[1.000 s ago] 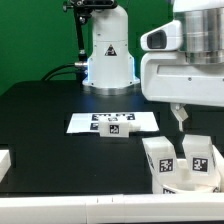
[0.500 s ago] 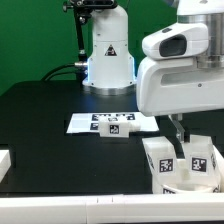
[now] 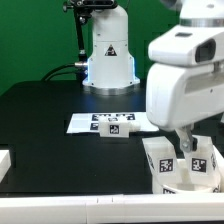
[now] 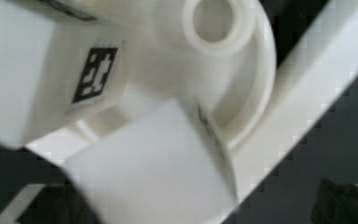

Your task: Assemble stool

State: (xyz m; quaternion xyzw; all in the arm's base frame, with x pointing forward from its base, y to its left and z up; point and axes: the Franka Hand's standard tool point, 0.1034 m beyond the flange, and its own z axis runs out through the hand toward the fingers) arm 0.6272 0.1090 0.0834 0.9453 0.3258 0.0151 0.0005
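Gripper: the gripper (image 3: 192, 142) hangs with its jaws wide apart and nothing between them that I can see.
Where it is: on the exterior view's right, close over the near corner of the table (image 3: 45, 135).
Stool parts: they sit bunched at that same near corner. Two legs (image 3: 160, 158) show tagged faces side by side towards the exterior camera.
Seat: the wrist view shows the seat (image 4: 238, 85) very close, with one round socket (image 4: 220, 25) open. A tagged leg (image 4: 43, 70) lies against its rim and another white block lies just beside it.
Key relation: the parts lie straight below the gripper and a touch nearer. One dark finger (image 3: 183, 141) shows just above the gap between the two leg tops.
Long axis: the legs look upright from the exterior view. I cannot tell how the jaws line up with their sides.
Next move, as I judge it: a short drop onto one leg, with the neighbouring leg crowding it.
Elsewhere: the marker board (image 3: 85, 123) and a small block (image 3: 117, 129) lie well apart, towards the exterior view's left and farther back.
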